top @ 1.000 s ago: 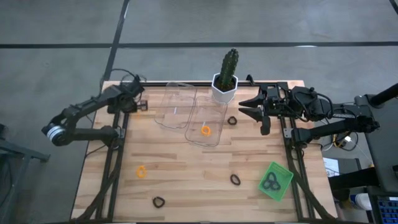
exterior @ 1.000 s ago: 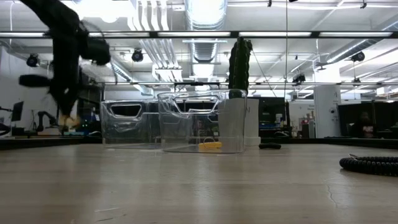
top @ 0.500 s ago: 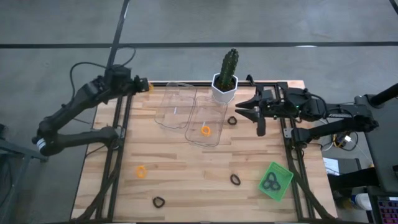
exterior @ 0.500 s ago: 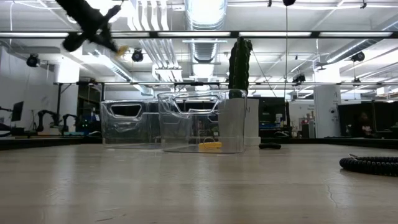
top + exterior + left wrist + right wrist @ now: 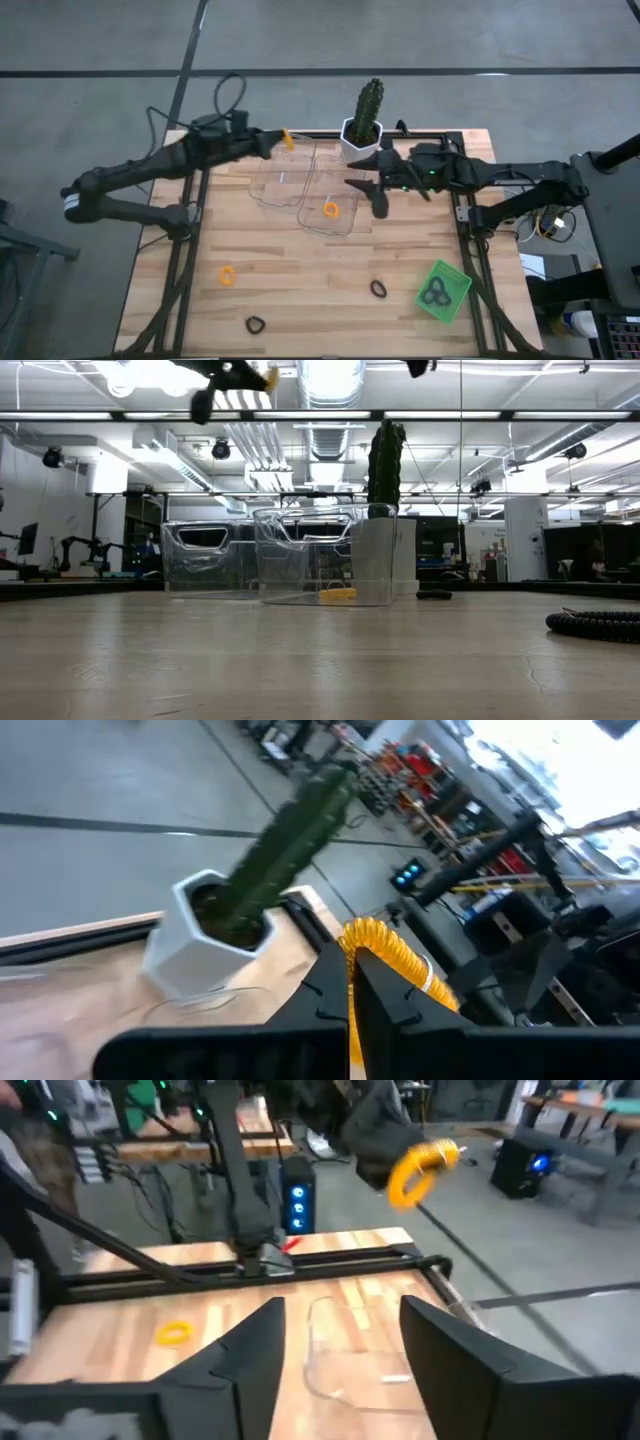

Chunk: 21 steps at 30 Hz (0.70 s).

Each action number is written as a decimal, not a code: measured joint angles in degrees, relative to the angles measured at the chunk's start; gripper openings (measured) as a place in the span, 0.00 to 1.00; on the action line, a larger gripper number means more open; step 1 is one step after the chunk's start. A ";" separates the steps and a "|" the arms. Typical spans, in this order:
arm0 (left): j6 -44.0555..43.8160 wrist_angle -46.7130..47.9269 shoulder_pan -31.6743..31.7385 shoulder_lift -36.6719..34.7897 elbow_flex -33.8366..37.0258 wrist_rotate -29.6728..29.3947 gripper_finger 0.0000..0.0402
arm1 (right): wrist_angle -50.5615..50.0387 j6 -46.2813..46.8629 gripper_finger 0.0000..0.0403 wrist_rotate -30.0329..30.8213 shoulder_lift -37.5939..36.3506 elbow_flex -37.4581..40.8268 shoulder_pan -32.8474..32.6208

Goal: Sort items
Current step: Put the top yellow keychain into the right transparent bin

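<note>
My left gripper point(image 5: 279, 141) is high above the far edge of the left clear tray point(image 5: 283, 172), shut on an orange loop point(image 5: 288, 139). The loop also shows in the right wrist view point(image 5: 421, 1166) and near the top of the low view point(image 5: 268, 376). My right gripper point(image 5: 364, 183) is open, in the air over the right rim of the second clear tray point(image 5: 337, 190), in front of the cactus point(image 5: 364, 122). One orange loop point(image 5: 331, 210) lies in that tray. Another orange loop point(image 5: 227, 275) and three black loops point(image 5: 378, 288) point(image 5: 254, 324) lie flat on the table. My left gripper pinches the orange loop's band point(image 5: 372, 942) between its two fingertips point(image 5: 338, 982). The fingers reach about level, pointing toward the table's right. The loop is lifted clear, high above the table, and sticks out beyond the fingertips.
A green square tray point(image 5: 452, 300) at the near right corner holds black loops point(image 5: 435, 293). The cactus in its white pot stands at the far edge, between the two grippers. Bare wood lies in the middle and along the near edge, around the loose loops.
My left gripper, shut on the orange loop, has risen from the far left corner and swung right along the far edge, reaching the left clear tray. My right gripper, still open, has moved left from the table's right side to the second clear tray's rim.
</note>
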State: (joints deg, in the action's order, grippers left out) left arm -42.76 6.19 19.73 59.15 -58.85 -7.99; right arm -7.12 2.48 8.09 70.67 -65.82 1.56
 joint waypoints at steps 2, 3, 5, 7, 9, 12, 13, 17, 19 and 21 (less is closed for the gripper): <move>0.49 -3.08 -1.06 2.57 0.00 -0.01 0.00 | -0.36 -2.37 0.52 1.84 2.74 -2.65 -0.03; 0.50 -3.93 -1.37 3.81 -0.06 -0.03 0.00 | -1.52 -3.48 0.54 3.24 3.94 -3.98 -0.04; 0.38 -5.26 -1.58 5.93 -0.36 -0.23 0.00 | -5.09 -4.47 0.56 7.02 6.34 -6.85 -0.05; -0.29 -5.15 -1.54 7.74 -0.74 -1.29 0.00 | -9.70 -4.44 0.57 10.93 8.43 -9.57 -0.01; -0.78 -5.46 -1.47 9.12 -1.19 -1.96 0.00 | -13.14 -4.14 0.58 13.46 10.41 -12.17 0.02; -0.84 -5.50 -1.49 10.88 -2.00 -2.40 0.00 | -15.08 -3.20 0.58 15.00 12.65 -14.59 -0.01; -0.86 -5.64 -1.49 11.27 -2.21 -2.40 0.00 | -15.03 -2.79 0.59 15.71 13.22 -15.12 -0.04; -0.88 -6.71 -1.74 12.25 -2.97 -2.12 0.00 | -15.14 -2.69 0.58 18.91 14.97 -16.81 -0.04; -0.93 -7.75 -1.99 12.42 -2.97 -2.08 0.00 | -15.00 -2.64 0.58 19.13 15.63 -17.51 0.06; -0.94 -8.45 -2.32 12.44 -2.97 -2.05 0.00 | -15.08 -2.60 0.58 19.11 15.83 -17.86 0.27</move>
State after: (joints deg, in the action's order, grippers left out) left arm -43.70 -2.26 17.42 71.59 -61.82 -10.04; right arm -22.20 -0.12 27.20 86.50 -83.68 1.83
